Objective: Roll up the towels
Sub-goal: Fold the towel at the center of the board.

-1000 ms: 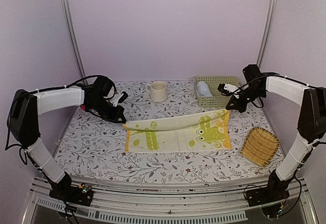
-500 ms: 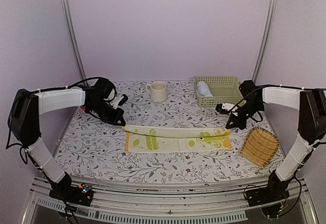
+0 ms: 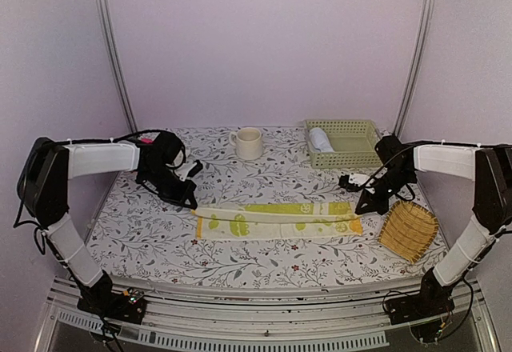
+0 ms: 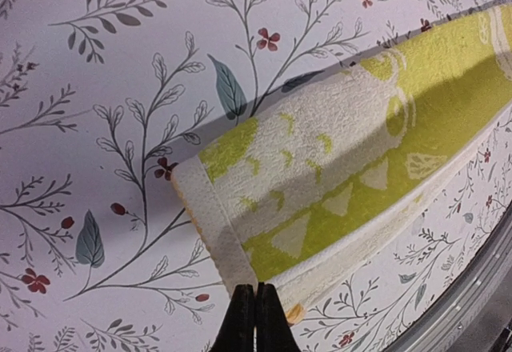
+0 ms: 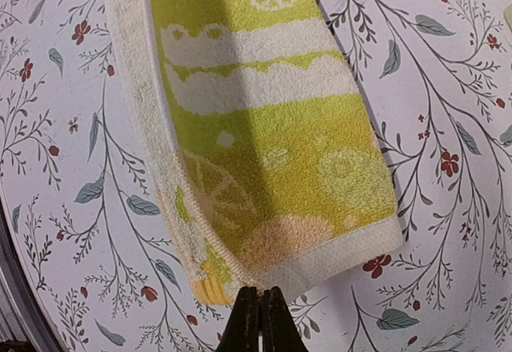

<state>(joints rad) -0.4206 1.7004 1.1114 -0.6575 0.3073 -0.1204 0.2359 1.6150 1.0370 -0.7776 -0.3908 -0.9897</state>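
Note:
The yellow-green and cream patterned towel (image 3: 276, 219) lies half-folded lengthwise as a narrow strip across the middle of the table. My left gripper (image 3: 190, 202) is at its left end, shut on the corner of the towel's top layer (image 4: 336, 184), with its tips (image 4: 256, 290) low over the table. My right gripper (image 3: 362, 206) is at the right end, shut on the towel's corner (image 5: 264, 144), with its tips (image 5: 260, 293) at the hem. The pale blue towel (image 3: 320, 138) lies rolled in the green basket.
A green plastic basket (image 3: 352, 154) stands at the back right. A cream mug (image 3: 248, 142) stands at the back centre. A yellow woven bamboo tray (image 3: 409, 230) lies at the right, just beside my right gripper. The table has a floral cloth (image 3: 240, 268).
Both grippers came down and toward the near side, carrying the towel's raised far edge over. The towel went from a lifted, slanted sheet to a half-folded strip, its edge still held up off the table.

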